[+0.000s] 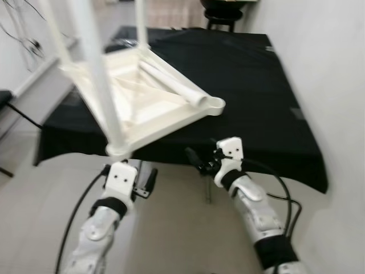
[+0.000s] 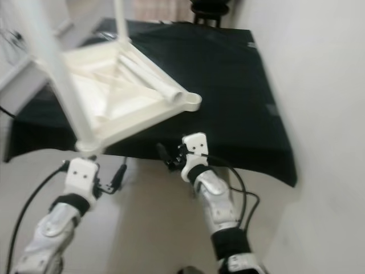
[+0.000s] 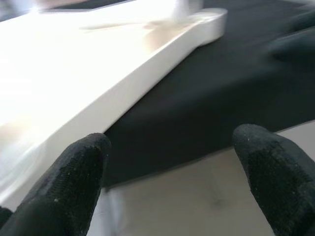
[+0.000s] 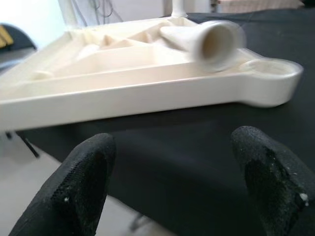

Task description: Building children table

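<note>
right wrist view: white tabletop (image 4: 147, 93) lies upside down at near edge of black-covered table (image 1: 256, 85), loose leg (image 4: 206, 42) resting in it, free corner socket (image 4: 273, 73) nr the edge. step looks like fitting legs; next: grab that leg. left gripper (image 1: 142, 182) & right gripper (image 1: 199, 160) both spread wide, empty, below the edge.

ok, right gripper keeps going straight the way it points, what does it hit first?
Probably the black cloth at the table's near edge, then the white tabletop's rim lying on it. Right gripper is open; depth is uncertain.
</note>
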Robot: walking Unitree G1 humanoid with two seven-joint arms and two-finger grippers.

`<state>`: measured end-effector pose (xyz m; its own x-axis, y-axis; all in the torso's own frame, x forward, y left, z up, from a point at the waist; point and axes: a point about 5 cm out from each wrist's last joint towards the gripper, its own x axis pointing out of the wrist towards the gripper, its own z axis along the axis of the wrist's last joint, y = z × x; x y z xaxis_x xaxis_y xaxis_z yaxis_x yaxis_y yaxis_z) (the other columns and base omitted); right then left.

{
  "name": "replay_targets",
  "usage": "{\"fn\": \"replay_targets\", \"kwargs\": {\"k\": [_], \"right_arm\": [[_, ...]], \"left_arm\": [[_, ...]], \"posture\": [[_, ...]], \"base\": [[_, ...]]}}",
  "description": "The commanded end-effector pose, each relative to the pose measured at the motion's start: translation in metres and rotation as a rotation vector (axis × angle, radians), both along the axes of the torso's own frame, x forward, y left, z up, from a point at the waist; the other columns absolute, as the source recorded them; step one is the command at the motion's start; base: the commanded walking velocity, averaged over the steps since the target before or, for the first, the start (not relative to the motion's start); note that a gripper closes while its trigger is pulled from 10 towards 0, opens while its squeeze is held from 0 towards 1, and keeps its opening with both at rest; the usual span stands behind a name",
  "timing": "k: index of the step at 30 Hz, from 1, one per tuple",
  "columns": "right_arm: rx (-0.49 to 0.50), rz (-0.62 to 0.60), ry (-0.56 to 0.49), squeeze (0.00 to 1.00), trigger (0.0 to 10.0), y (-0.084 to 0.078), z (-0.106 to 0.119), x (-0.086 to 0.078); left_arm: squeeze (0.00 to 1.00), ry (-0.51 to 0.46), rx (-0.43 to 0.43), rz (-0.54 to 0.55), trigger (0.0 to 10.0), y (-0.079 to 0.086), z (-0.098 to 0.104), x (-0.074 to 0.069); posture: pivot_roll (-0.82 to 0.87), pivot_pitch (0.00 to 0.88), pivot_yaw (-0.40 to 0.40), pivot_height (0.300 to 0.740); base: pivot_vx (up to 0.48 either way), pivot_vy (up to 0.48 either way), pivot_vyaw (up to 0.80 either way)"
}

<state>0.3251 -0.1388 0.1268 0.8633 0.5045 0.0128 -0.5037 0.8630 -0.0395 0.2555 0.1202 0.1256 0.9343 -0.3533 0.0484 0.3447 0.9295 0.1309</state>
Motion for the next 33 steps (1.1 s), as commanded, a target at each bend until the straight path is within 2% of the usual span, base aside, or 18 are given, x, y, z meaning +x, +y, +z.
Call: {"fn": "replay_targets", "kwargs": {"k": [1, 4, 5, 7, 8, 10, 11, 14, 15, 16, 17, 19, 22, 24, 29, 30, 33], "right_arm": [[-0.017, 0.126, -0.071, 0.00, 10.0, 0.007, 0.019, 0.004], [-0.094, 0.240, -0.105, 0.00, 10.0, 0.007, 0.031, 0.006], [-0.094, 0.240, -0.105, 0.00, 10.0, 0.007, 0.031, 0.006], [-0.192, 0.366, -0.133, 0.00, 10.0, 0.008, 0.044, 0.008], [-0.192, 0.366, -0.133, 0.00, 10.0, 0.008, 0.044, 0.008], [-0.296, 0.473, -0.160, 0.00, 10.0, 0.011, 0.053, 0.008], [-0.387, 0.547, -0.171, 0.00, 10.0, 0.014, 0.057, 0.007], [-0.445, 0.598, -0.173, 0.00, 10.0, 0.016, 0.058, 0.006], [-0.513, 0.675, -0.154, 0.00, 10.0, 0.017, 0.059, 0.003], [-0.639, 0.758, -0.132, 0.00, 10.0, 0.017, 0.056, 0.000], [-0.639, 0.758, -0.132, 0.00, 10.0, 0.017, 0.056, 0.000], [-0.811, 0.866, -0.078, 0.00, 10.0, 0.014, 0.052, -0.002], [-0.807, 0.873, -0.074, 0.00, 10.0, 0.015, 0.057, 0.001], [-0.816, 0.923, -0.129, 0.00, 10.0, 0.017, 0.071, 0.005], [-0.849, 0.985, -0.138, 0.00, 10.0, 0.020, 0.074, 0.001], [-0.883, 1.040, -0.124, 0.00, 10.0, 0.021, 0.073, -0.004], [-0.922, 1.071, -0.113, 0.00, 10.0, 0.023, 0.071, -0.006]], "left_arm": [[0.00, -0.017, 0.013, -0.021, 10.0, 0.002, 0.003, 0.000], [0.00, -0.023, 0.017, -0.052, 10.0, -0.003, 0.006, 0.001], [0.00, -0.023, 0.017, -0.052, 10.0, -0.003, 0.006, 0.001], [0.00, -0.029, 0.018, -0.099, 10.0, -0.011, 0.010, 0.001], [0.00, -0.029, 0.018, -0.099, 10.0, -0.011, 0.010, 0.001], [0.00, -0.036, 0.011, -0.127, 10.0, -0.016, 0.013, 0.000], [0.00, -0.039, 0.010, -0.124, 10.0, -0.018, 0.014, 0.000], [0.00, -0.041, 0.011, -0.121, 10.0, -0.018, 0.014, -0.001], [0.00, -0.039, 0.014, -0.106, 10.0, -0.018, 0.014, -0.001], [0.00, -0.029, 0.018, -0.068, 10.0, -0.015, 0.012, -0.002], [0.00, -0.029, 0.018, -0.068, 10.0, -0.015, 0.012, -0.002], [0.00, -0.009, 0.019, -0.010, 10.0, -0.010, 0.009, -0.005], [0.00, -0.002, 0.018, 0.002, 10.0, -0.010, 0.008, -0.007], [0.00, 0.002, 0.022, -0.011, 10.0, -0.014, 0.010, -0.013], [0.00, 0.001, 0.008, -0.029, 10.0, -0.018, 0.014, -0.014], [0.00, 0.020, -0.006, -0.032, 10.0, -0.020, 0.015, -0.016], [0.00, 0.041, -0.008, -0.023, 10.0, -0.019, 0.013, -0.016]], "posture": [[0.09, 0.112, -0.031, 0.740], [0.09, 0.116, -0.033, 0.740], [0.09, 0.116, -0.033, 0.740], [0.09, 0.122, -0.038, 0.740], [0.09, 0.122, -0.038, 0.740], [0.09, 0.126, -0.042, 0.740], [0.09, 0.131, -0.043, 0.740], [0.09, 0.131, -0.043, 0.740], [0.09, 0.136, -0.045, 0.740], [0.09, 0.143, -0.048, 0.740], [0.09, 0.143, -0.048, 0.740], [0.09, 0.149, -0.051, 0.740], [0.09, 0.152, -0.057, 0.740], [0.10, 0.158, -0.066, 0.740], [0.10, 0.161, -0.067, 0.740], [0.10, 0.164, -0.062, 0.740], [0.10, 0.169, -0.059, 0.740]], "base": [[0.465, 0.000, 0.00], [0.392, 0.000, 0.00], [0.356, 0.000, 0.00], [0.127, 0.000, 0.00], [0.000, 0.000, 0.00], [0.000, 0.000, 0.00], [0.000, 0.000, 0.00], [0.000, 0.000, 0.00], [0.000, 0.000, 0.00], [0.000, 0.000, 0.00], [0.000, 0.000, 0.00], [0.000, 0.000, 0.00], [0.000, 0.000, 0.00], [0.000, 0.000, 0.80], [0.000, 0.000, 0.80], [0.000, 0.000, 0.80], [0.000, 0.000, 0.80]]}}
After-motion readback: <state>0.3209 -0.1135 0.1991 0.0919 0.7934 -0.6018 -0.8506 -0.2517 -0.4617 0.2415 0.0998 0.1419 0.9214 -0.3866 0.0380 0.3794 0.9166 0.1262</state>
